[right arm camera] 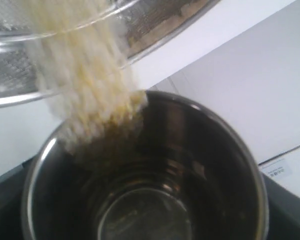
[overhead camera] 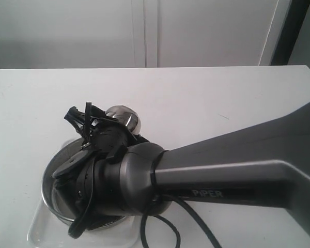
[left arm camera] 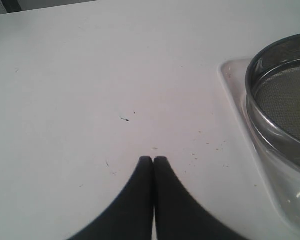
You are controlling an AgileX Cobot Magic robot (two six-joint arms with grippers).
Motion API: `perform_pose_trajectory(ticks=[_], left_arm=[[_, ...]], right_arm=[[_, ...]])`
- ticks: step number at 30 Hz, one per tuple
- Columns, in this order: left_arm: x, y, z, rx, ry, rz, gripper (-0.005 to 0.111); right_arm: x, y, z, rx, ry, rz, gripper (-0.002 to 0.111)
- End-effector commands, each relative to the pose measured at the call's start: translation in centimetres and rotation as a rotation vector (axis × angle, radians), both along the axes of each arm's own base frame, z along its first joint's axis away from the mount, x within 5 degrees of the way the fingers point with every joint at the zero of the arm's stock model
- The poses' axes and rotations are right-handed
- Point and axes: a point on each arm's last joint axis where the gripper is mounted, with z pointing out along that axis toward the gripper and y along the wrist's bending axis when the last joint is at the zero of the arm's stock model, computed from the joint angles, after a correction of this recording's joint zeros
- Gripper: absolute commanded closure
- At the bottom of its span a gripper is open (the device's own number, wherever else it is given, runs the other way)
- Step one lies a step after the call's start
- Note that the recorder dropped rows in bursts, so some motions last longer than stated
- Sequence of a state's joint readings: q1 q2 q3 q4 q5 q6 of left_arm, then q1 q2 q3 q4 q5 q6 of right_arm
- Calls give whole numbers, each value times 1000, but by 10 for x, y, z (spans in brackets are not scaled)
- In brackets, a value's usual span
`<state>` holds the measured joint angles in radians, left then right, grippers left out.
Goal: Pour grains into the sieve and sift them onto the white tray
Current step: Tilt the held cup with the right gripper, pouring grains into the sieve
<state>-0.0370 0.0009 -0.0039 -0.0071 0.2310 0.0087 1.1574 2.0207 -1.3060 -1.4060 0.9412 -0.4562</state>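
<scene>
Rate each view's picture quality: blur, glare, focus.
Exterior view: the right arm looms close and soft, hiding much of the sieve; glare on the cup. Left wrist view: evenly lit, table sharp, shut left hand a dark silhouette. Right wrist view: pouring grains smear into streaks; cup rim soft.

sieve (left arm camera: 260,107): metal ring with a soft grey sheen; its bottom is fine wire mesh, a rough-looking weave.
white tray (left arm camera: 230,70): smooth plastic, glossy, a little see-through at the rim.
steel cup (right arm camera: 155,165): polished metal, mirror-bright inside with dark reflections.
grains (right arm camera: 90,85): dry and matt, fine golden granules mixed with paler rice-like ones.
table (left arm camera: 80,90): white, smooth, matt, flecked with tiny specks.
my left fingers (left arm camera: 132,205): black, smooth, matt; plastic or rubber, I cannot tell.
my right arm's shell (overhead camera: 237,160): dark grey, smooth, satin sheen.
cable (overhead camera: 168,232): black, smooth sheath.
</scene>
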Motion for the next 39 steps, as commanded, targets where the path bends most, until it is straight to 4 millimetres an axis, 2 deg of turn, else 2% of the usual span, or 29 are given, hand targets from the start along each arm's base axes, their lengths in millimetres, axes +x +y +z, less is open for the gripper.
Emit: perform_pose_trajectory(ticks=[1,11,21,32,35,38,39], left_arm=[[0,-1,-1,-18,6,-3,107],[0,-1,-1,-18,6,-3,107],[0,-1,-1,-18,6,-3,107],[0,-1,-1,-18,6,-3,107],[0,-1,-1,-18,6,-3,107],[0,-1,-1,-18,6,-3,107],[0,-1,-1,-18,6,-3,107]], right_arm=[[0,3,9,-23,-62,28,108],[-7,9,13,-93,-112,89,108],[-5,12,21,-129,-209,132,108],[-8,15,6,-153,-148,150,108],[-10,18,4,-88,-111,160,108],[-13,17,-1,-188,-80,192,108],[-12,18,0,-151,-90,180,108]])
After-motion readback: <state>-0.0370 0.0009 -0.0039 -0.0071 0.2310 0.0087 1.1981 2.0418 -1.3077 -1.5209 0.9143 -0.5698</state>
